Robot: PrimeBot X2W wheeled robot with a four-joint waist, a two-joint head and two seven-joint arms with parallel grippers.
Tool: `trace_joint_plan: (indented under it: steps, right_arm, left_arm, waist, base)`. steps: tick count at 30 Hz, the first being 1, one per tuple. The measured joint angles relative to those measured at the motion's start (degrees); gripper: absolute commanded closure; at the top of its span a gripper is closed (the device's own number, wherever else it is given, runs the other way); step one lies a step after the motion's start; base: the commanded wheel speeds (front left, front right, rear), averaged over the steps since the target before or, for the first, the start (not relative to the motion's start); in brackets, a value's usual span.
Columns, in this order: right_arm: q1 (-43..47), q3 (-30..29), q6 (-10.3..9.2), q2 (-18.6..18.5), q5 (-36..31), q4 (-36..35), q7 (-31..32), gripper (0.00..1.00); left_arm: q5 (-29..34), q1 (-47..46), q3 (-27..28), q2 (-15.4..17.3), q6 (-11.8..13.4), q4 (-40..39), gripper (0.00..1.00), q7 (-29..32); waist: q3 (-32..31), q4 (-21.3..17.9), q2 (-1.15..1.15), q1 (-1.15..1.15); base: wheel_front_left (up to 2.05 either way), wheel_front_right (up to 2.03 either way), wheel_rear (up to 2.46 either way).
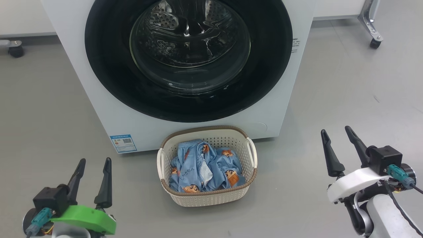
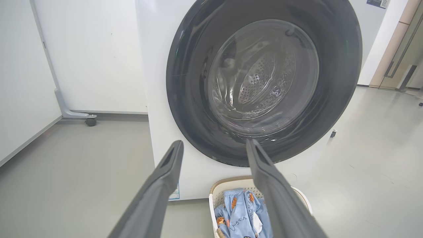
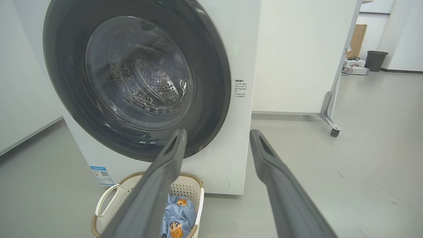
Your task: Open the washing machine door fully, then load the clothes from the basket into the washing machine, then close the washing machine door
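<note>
Obscuring drum (image 1: 165, 21): glare on washing machine door (image 1: 188, 59).

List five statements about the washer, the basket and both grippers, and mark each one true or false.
1. The washing machine door is shut. True.
2. The basket stands on the floor in front of the washing machine. True.
3. The clothes lie inside the washing machine. False: they lie in the basket.
4. The left gripper holds a garment. False: it is open and empty, clear of the basket.
5. The right gripper is open. True.
</note>
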Motion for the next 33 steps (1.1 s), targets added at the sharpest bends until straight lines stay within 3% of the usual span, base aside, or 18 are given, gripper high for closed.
trace_joint_plan:
  steps: [11, 33]
  right_arm:
    - [0.0, -2.5, -3.39, 0.4, 0.0, 1.0, 0.0, 0.0]
    - [0.0, -3.0, -4.03, 1.2, 0.0, 1.5, -0.1, 0.0]
  left_arm:
    - [3.1, 0.0, 2.6, -0.4, 2.0, 0.6, 0.0, 0.0]
    - [6.6, -0.1, 5.7, -1.3, 4.5, 1.9, 0.0, 0.0]
  waist:
    - [0.1, -0.1, 0.0, 0.0]
    - [-0.1, -0.1, 0.0, 0.0]
  base:
    - [0.0, 0.0, 0.0]
    - [0.0, 0.0, 0.0]
